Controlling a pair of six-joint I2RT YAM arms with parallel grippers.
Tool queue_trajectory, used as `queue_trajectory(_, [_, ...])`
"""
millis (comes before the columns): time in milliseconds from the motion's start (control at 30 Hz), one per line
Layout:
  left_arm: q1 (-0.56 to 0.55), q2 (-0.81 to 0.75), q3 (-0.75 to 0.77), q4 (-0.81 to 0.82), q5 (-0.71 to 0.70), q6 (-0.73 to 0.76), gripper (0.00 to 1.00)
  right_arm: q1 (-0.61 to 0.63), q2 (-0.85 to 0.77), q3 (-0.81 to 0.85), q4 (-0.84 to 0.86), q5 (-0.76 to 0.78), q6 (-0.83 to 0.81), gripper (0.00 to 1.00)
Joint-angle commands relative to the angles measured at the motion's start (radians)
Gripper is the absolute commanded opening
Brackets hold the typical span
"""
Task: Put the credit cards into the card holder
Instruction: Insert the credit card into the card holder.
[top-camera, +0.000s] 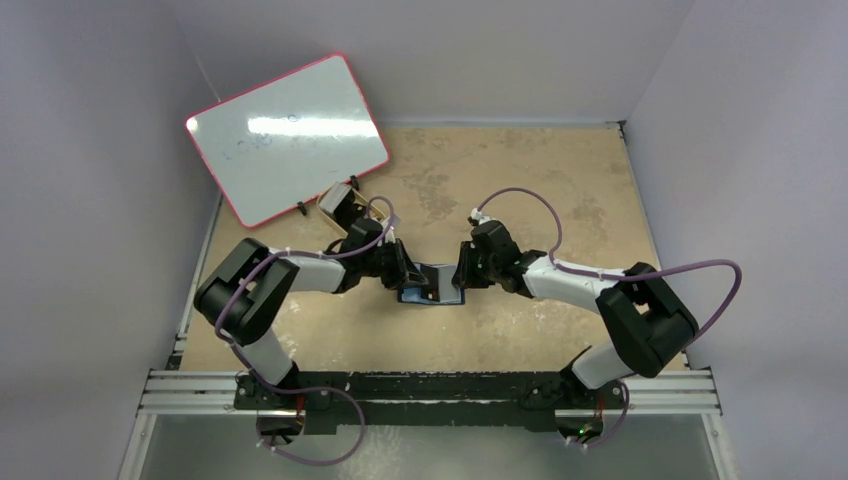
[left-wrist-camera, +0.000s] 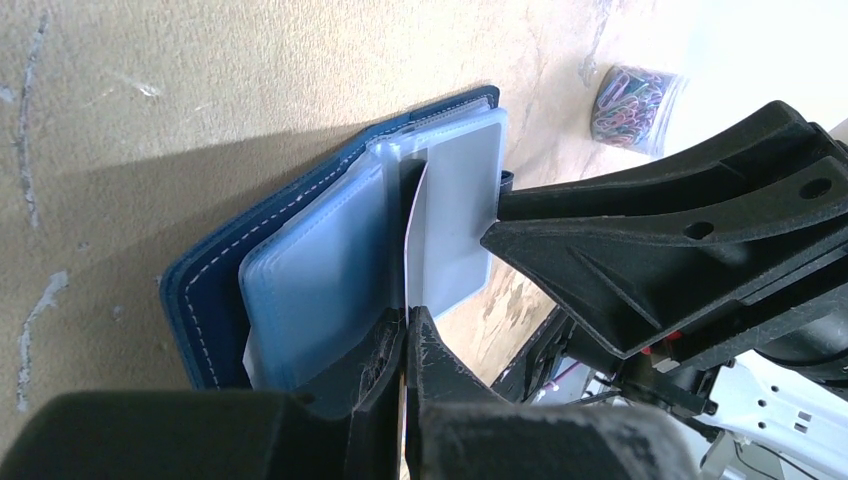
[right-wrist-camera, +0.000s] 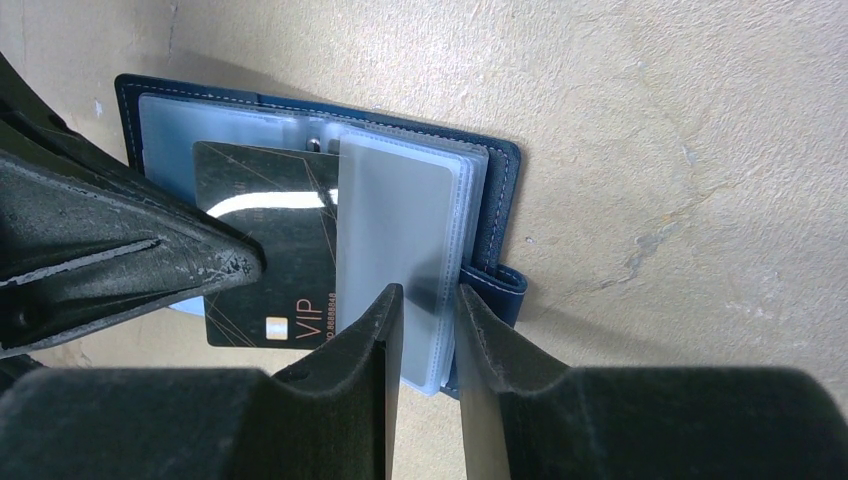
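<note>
At the bottom of the top view one metal rail (top-camera: 430, 390) carries the bases of two arms, the left arm (top-camera: 260, 290) and the right arm (top-camera: 620, 310), which bend in to meet at the middle of the frame over one card holder (top-camera: 432, 290). It is a navy-blue wallet with pale stitching, lying open and flat on the table, with a stack of clear plastic sleeves (right-wrist-camera: 400, 220) inside and a snap tab (right-wrist-camera: 500, 290) poking out at its right edge in the right wrist view. Only one credit card (right-wrist-camera: 270, 260) shows at the holder: dark, with thin gold lines, a chip and the word "VIP"; the small digits beside it are too fine to read. The left gripper (left-wrist-camera: 407, 325) is clamped tight on the card's edge, and the card's other end lies under the top sleeve. The right gripper (right-wrist-camera: 430, 300) has its jaws standing apart, fingertips over the lower edge of that sleeve; whether they press on it I cannot tell. The table (top-camera: 560, 190) is a tan, mottled board with pale scuffs. Farther back, in the upper right of the left wrist view, sits one clear tub of coloured paper clips (left-wrist-camera: 628, 105). In the upper left of the top view are one small gold-coloured object (top-camera: 338, 205) and one red-rimmed whiteboard (top-camera: 290, 135) with faint, unreadable blue marks. Plain pale walls (top-camera: 450, 50) enclose the table.
</note>
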Motion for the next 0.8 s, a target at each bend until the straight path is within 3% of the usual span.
queue_trajectory(0, [-0.009,0.030,-0.013,0.040,-0.029,-0.004,0.00,0.002,-0.019,0.001,-0.007,0.027,0.003,0.27])
queue_trajectory(333, [-0.034,0.057,-0.028,0.083,-0.084,-0.017,0.03,0.002,-0.029,-0.003,-0.018,0.020,0.027,0.28])
queue_trajectory(533, [-0.046,0.003,0.007,-0.045,-0.155,0.046,0.17,0.002,-0.050,0.004,-0.044,0.019,0.045,0.28])
queue_trajectory(767, [-0.054,-0.062,0.037,-0.150,-0.230,0.089,0.23,0.002,-0.058,0.006,-0.068,0.025,0.046,0.28])
